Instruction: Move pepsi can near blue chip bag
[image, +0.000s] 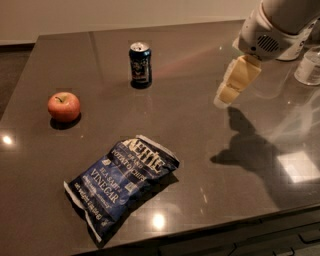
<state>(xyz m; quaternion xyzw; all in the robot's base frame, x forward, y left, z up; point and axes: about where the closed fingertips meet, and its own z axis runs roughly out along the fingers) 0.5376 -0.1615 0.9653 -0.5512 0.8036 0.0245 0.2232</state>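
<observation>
Dark table (200, 150) is carrying the can (140, 64) at 12 o'clock, bag (120, 182) at 6, apple (63, 106) at 9; gripper (223, 97) is hovering at 2, its jaws open.

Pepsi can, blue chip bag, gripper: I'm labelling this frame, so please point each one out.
pepsi can (140, 66), camera view, middle of its dark side.
blue chip bag (121, 181), camera view, middle of its lettered front.
gripper (226, 96), camera view, pale lower end, above the right part of the table (200, 150).
</observation>
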